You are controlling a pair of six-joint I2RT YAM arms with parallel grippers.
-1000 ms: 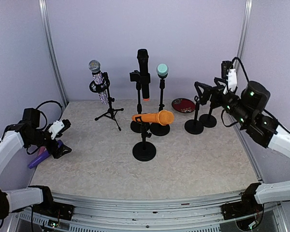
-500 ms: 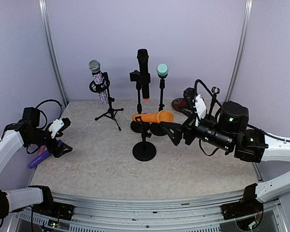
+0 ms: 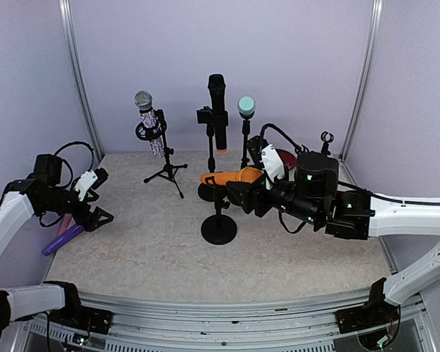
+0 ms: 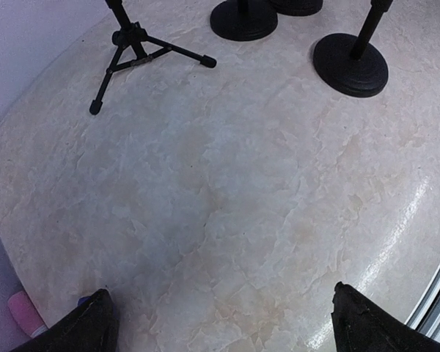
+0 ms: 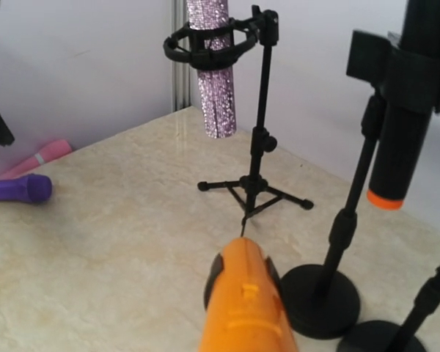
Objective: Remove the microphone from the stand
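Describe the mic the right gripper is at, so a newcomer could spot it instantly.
Start from the cluster of black stands mid-table. The nearest stand, round-based, carries the orange microphone. It alone is orange and lies horizontal; the glittery mic, black mic and teal-headed mic stand roughly upright.

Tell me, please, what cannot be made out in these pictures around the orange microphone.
- Top view: the right gripper covers the head end of the orange microphone; whether it grips is unclear.
- Right wrist view: its fingers are out of frame, and the bottom edge cuts off the microphone.
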